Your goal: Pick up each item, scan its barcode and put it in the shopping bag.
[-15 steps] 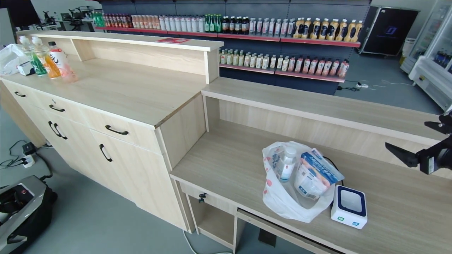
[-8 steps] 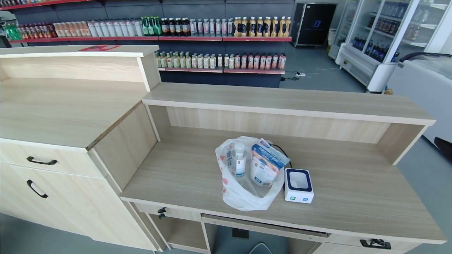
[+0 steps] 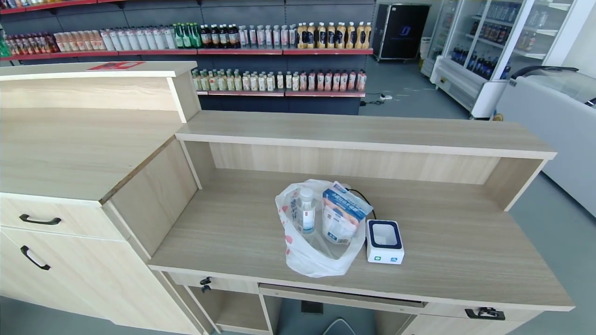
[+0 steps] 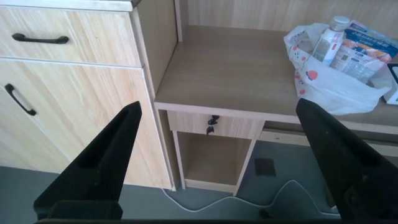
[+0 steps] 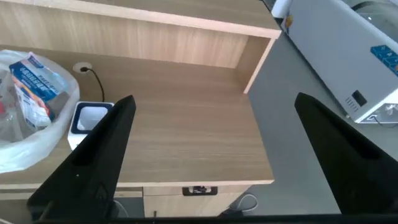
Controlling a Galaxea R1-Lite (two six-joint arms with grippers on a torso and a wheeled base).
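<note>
A long light wood-grain checkout counter (image 3: pixel 465 260) with a raised back ledge spans the head view. A taller matching wooden cabinet (image 3: pixel 70 223) with black drawer handles joins it on the robot's left. The left gripper (image 4: pixel 217 104) hangs off the counter's front left corner, above the floor. Its two black fingers are spread wide with nothing between them. The right gripper (image 5: pixel 214 98) hovers above the bare right part of the counter. Its fingers are likewise parted and hold nothing. A white plastic shopping bag with red spots (image 3: pixel 309 260) sits near the middle of the counter with its mouth open. Inside it, on the scanner's side, a blue-and-white soft plastic pack (image 3: pixel 341 218) stands upright. A square white barcode scanner with a dark blue frame around its window (image 3: pixel 384 235) rests on the counter just beside the bag, on the robot's right. A clear plastic bottle with a white cap (image 3: pixel 306 211) stands in the bag next to the pack, on the side away from the scanner. A thin black cable (image 5: pixel 96 81) runs from behind the scanner to a round hole in the countertop near the back wall.
</note>
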